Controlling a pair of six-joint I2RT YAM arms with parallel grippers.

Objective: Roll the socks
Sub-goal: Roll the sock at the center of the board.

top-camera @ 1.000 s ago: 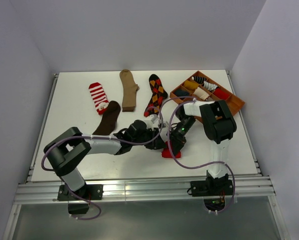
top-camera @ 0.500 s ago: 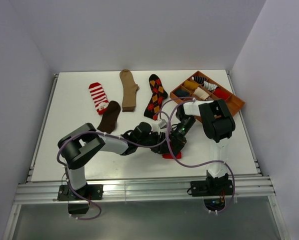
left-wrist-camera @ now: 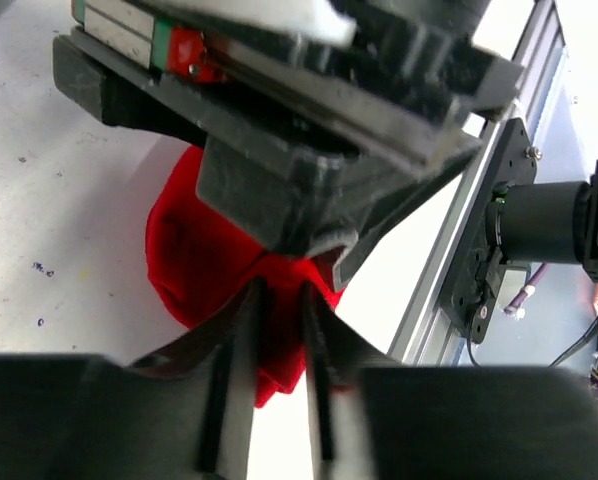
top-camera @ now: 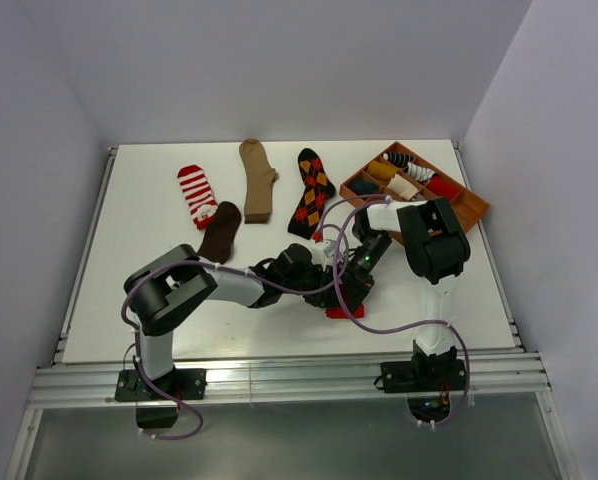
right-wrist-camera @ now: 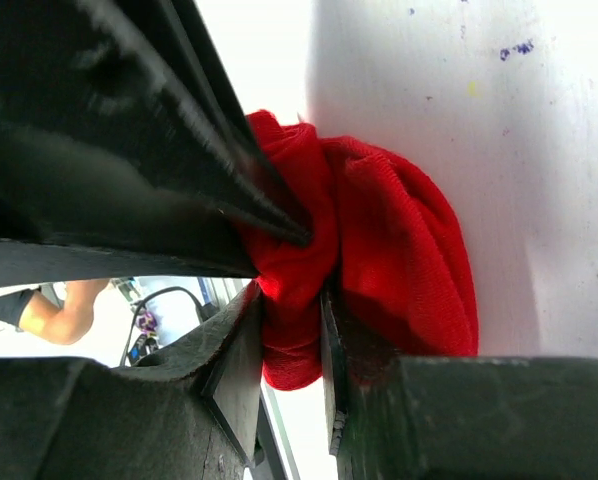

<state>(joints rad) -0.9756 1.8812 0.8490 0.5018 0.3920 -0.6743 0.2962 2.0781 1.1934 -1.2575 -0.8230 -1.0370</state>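
A bunched red sock [top-camera: 341,311] lies at the table's front middle, and both grippers meet over it. In the left wrist view my left gripper [left-wrist-camera: 279,320] is shut on a fold of the red sock [left-wrist-camera: 199,250]. In the right wrist view my right gripper [right-wrist-camera: 289,340] is shut on another fold of the same sock [right-wrist-camera: 399,250]. From above, the left gripper [top-camera: 324,275] and right gripper [top-camera: 351,290] nearly touch and hide most of the sock. Flat at the back lie a red-white striped sock [top-camera: 196,193], a tan sock [top-camera: 258,178], a dark brown sock [top-camera: 219,233] and a black argyle sock [top-camera: 313,190].
A brown wooden compartment tray [top-camera: 469,208] with several rolled socks stands at the back right, close behind the right arm. A metal rail [top-camera: 279,375] runs along the table's near edge. White walls close in the left, back and right sides.
My left arm has reached further right to meet the right gripper, and its jaws have narrowed onto the red sock. The right gripper has kept its hold and place.
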